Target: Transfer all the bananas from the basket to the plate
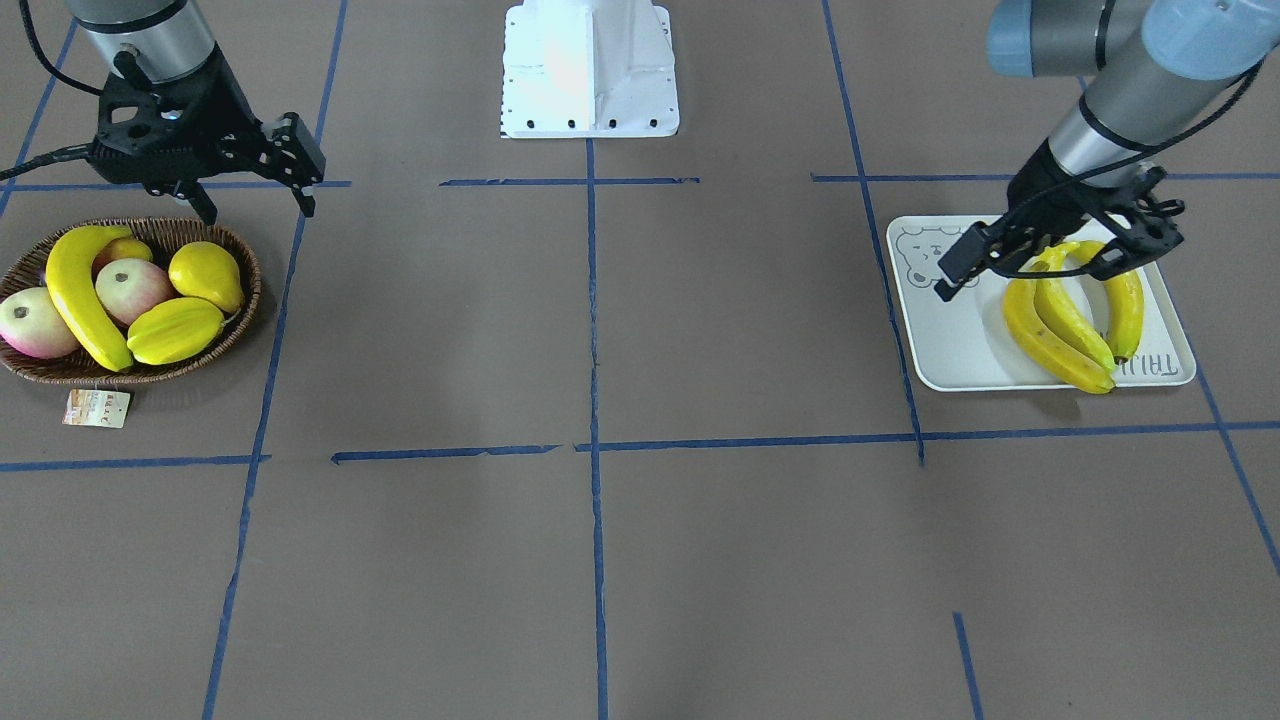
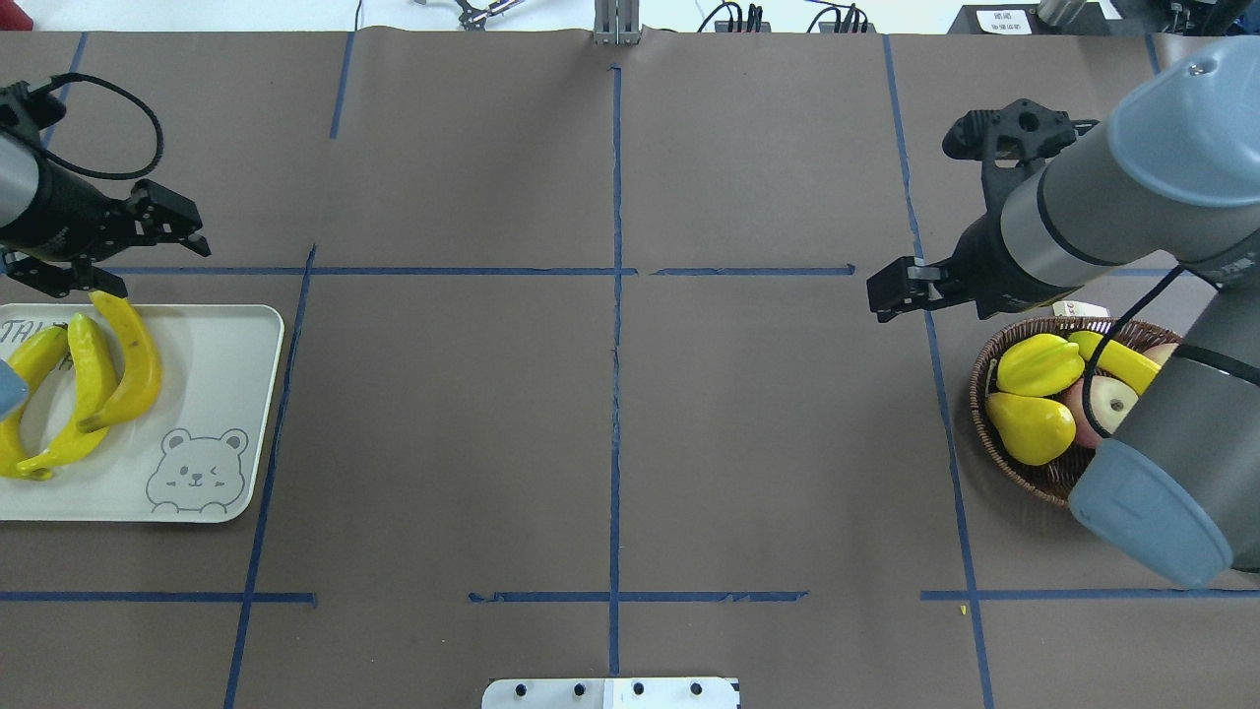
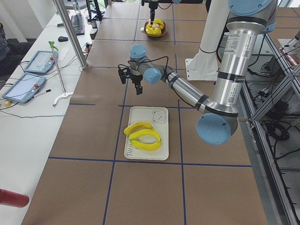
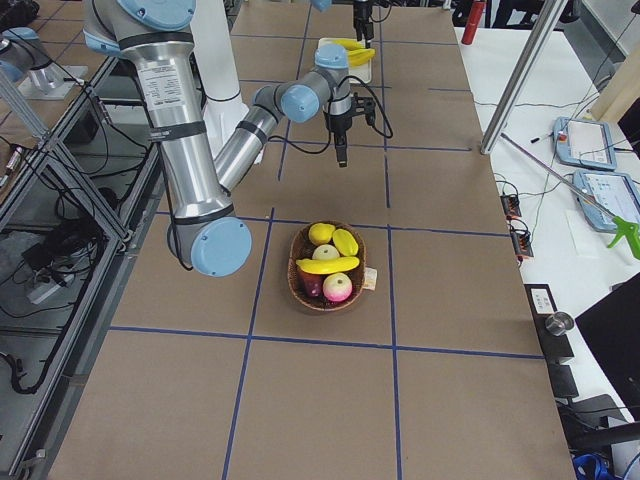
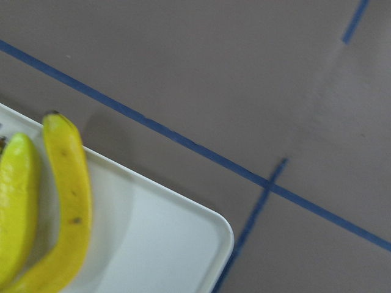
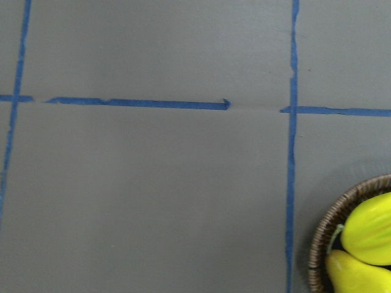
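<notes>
Hardly any print I could read on the bench [image 2: 610, 443]
I made out only grey capitals starting "TH" at a corner of the plate [image 2: 226, 394], the rest hidden by the bananas [image 2: 89, 394]; the print on the basket's [image 1: 250, 300] paper tag [image 1: 97, 408] was too small.

Overhead, the right arm [image 2: 1142, 492] sits right over the basket [image 2: 979, 384], so its 3 o'clock half is buried and only a stub of the banana [image 2: 1117, 362] in it pokes out, and the plate [image 2: 217, 394] runs off the frame at 9 o'clock. Wrist cams just catch corners: basket rim at 5 o'clock, plate at 7 o'clock. Print on the paper tag [image 1: 97, 408] is too tiny to read.
</notes>
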